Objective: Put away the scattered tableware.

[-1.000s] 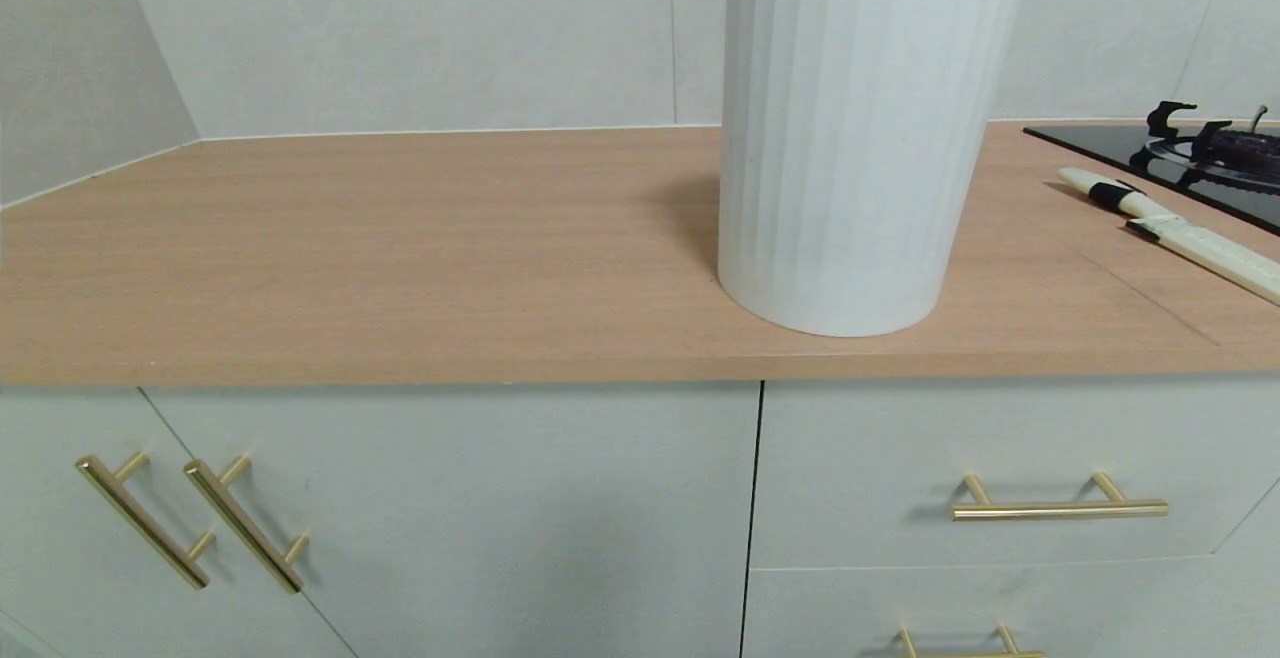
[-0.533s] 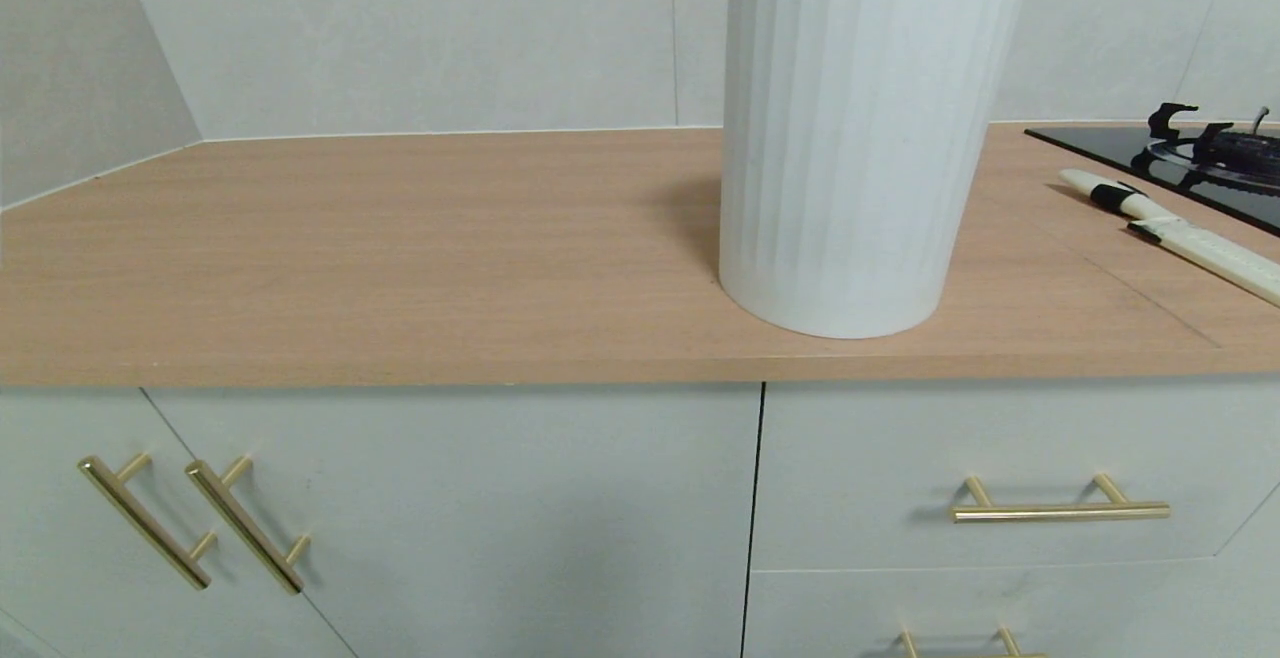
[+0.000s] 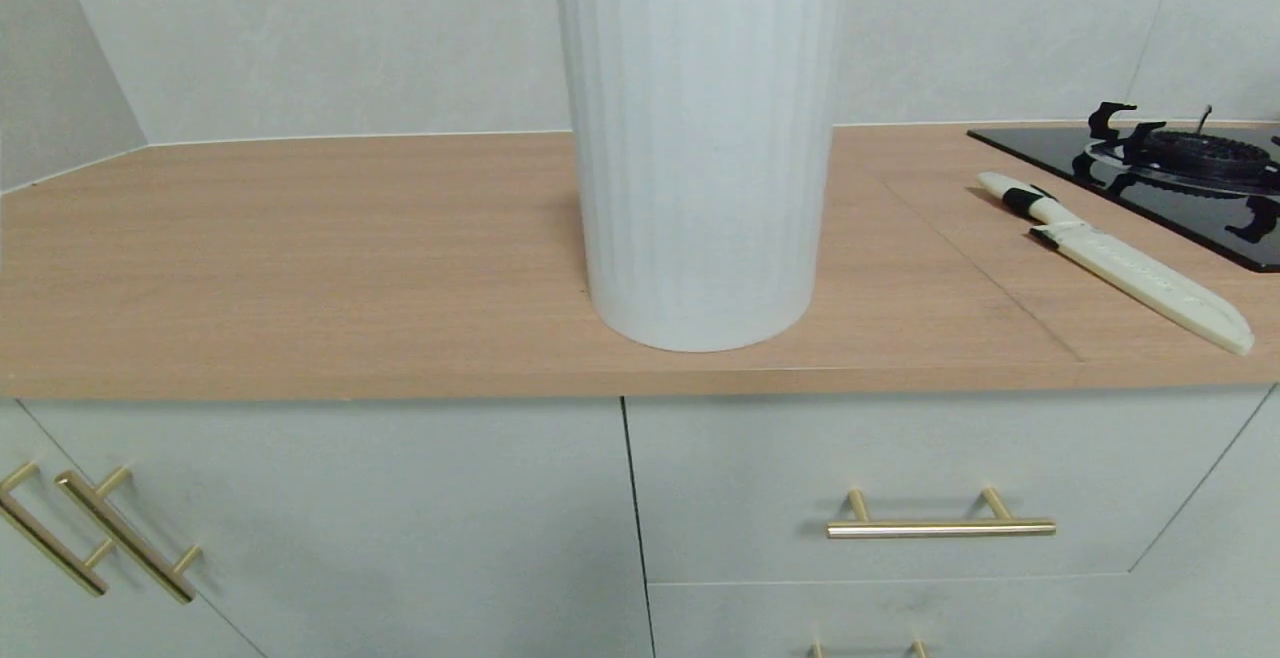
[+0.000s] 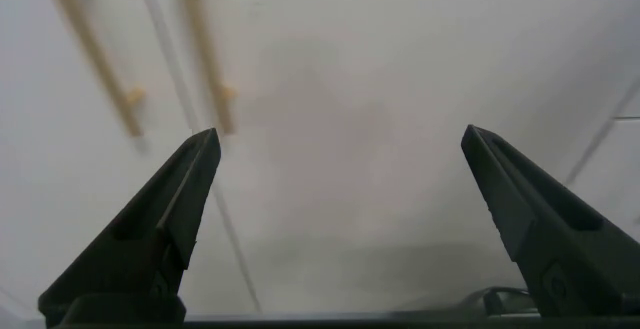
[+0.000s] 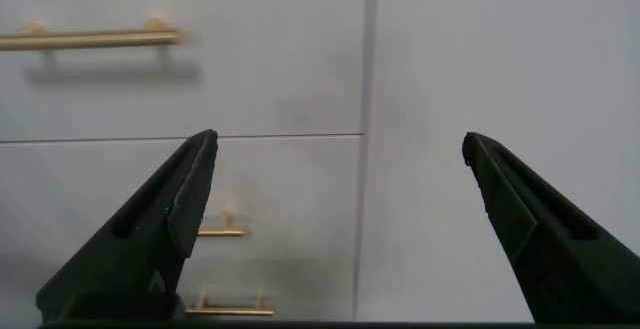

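Note:
A cream knife point(image 3: 1115, 260) with a black band on its handle lies on the wooden counter point(image 3: 300, 268) at the right, its blade toward the front edge. A tall white ribbed container point(image 3: 700, 138) stands mid-counter near the front edge, its top cut off by the frame. My left gripper point(image 4: 340, 169) is open, facing white cabinet doors with gold handles point(image 4: 205, 44). My right gripper point(image 5: 340, 169) is open too, facing white drawer fronts with a gold handle point(image 5: 90, 39). Both hang below counter height with nothing between their fingers.
A black gas hob point(image 3: 1170, 168) with a burner grate sits at the far right of the counter. White tiled walls close the back and left. Below the counter are cabinet doors with gold handles point(image 3: 120, 548) and drawers with a gold bar handle point(image 3: 940, 526).
The whole head view has shifted: the container, knife and hob now sit further left in the picture, so the camera moved sideways to the right. Nothing on the counter moved.

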Robot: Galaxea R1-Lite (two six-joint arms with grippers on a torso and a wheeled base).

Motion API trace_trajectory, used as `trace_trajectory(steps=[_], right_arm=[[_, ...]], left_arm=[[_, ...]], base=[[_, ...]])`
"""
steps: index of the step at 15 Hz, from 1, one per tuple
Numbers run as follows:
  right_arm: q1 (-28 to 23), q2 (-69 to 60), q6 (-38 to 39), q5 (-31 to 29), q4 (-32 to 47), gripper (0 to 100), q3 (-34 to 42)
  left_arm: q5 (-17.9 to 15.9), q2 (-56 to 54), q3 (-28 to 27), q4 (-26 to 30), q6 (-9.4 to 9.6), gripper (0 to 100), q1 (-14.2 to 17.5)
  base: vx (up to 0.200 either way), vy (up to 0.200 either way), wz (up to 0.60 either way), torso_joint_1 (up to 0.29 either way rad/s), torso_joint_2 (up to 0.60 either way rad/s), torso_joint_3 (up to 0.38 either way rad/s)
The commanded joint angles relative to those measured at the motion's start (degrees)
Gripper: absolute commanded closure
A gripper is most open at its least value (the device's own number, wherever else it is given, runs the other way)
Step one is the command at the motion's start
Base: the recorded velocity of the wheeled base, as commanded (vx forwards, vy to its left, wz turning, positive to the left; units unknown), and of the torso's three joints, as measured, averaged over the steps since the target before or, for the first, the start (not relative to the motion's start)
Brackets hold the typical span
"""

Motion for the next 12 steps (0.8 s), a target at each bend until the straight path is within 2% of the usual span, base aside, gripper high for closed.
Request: trace_trajectory(steps=[1,12], right_arm=[[0.0,0.1,0.0,0.0,0.0,0,0.0],[0.0,0.1,0.0,0.0,0.0,0,0.0]], left_arm=[[0.0,0.0,0.0,0.0,-0.02,0,0.0],[0.0,0.0,0.0,0.0,-0.02,0,0.0]], base=[[0.000,0.000,0.00,0.000,0.00,0.000],[0.000,0.000,0.00,0.000,0.00,0.000]])
